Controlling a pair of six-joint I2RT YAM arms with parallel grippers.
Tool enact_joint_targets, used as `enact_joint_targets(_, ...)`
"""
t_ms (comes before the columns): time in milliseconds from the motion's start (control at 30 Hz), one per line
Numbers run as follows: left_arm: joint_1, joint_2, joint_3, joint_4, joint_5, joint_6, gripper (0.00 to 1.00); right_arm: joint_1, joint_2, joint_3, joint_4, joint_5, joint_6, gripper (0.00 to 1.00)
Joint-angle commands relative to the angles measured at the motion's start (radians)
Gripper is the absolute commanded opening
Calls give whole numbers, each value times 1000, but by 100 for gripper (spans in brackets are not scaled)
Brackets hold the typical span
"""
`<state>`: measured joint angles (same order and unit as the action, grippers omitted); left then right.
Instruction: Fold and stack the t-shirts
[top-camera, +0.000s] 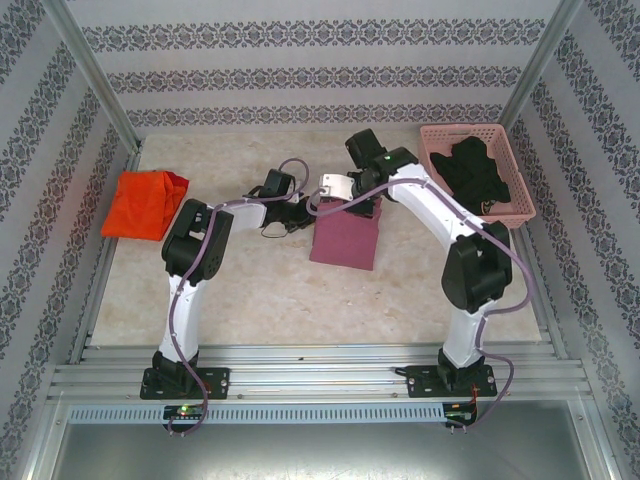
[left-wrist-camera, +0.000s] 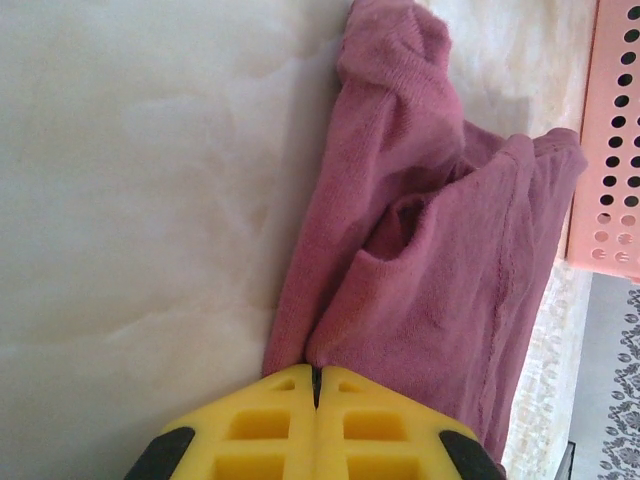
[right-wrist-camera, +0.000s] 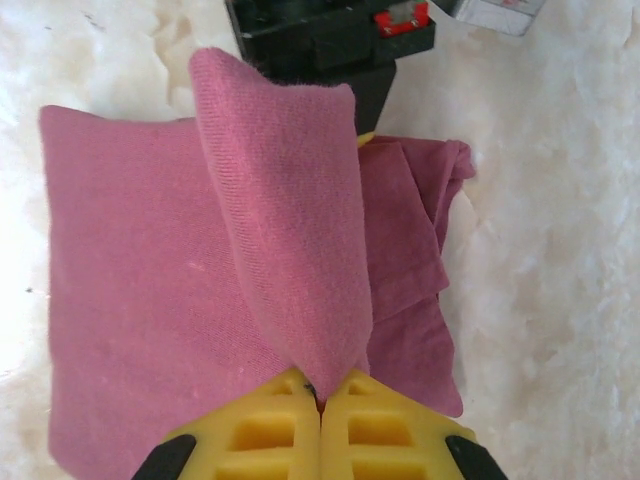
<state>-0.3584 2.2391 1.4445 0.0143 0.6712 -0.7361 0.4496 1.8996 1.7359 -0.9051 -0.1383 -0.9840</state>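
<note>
Two pincers (left-wrist-camera: 316, 385) (right-wrist-camera: 320, 395) pinch one maroon t-shirt (right-wrist-camera: 150, 260); one orange t-shirt (top-camera: 145, 203), seemingly folded.

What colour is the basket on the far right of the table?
Pink; the basket shows best in the top external view.

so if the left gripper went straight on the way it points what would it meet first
The maroon t-shirt: the left gripper is shut on its edge, with bunched cloth straight ahead; the pink basket looks off-line.
</note>
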Motion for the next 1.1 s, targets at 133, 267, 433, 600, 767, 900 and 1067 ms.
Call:
enact_joint_targets(133,30,105,-13,-189,-79,65,0,-29,114,142,-44,38,-57,0)
enact_joint_targets(267,33,117,-2,-200,-74,74,0,-41,172,200,-44,45,-67,0)
enact_joint_targets(433,38,131,13,-220,-72,87,0,-52,221,232,13,51,-59,0)
enact_joint_targets(600,46,141,20,-227,-69,92,0,-54,272,254,51,38,-62,0)
enact_joint_targets(767,52,139,23,-231,-69,96,0,-54,323,270,93,14,-52,3)
enact_joint_targets(900,57,135,15,-225,-69,95,0,-55,356,263,151,10,-34,20)
enact_joint_targets(1067,61,109,-17,-205,-77,81,0,-63,303,189,317,19,55,60)
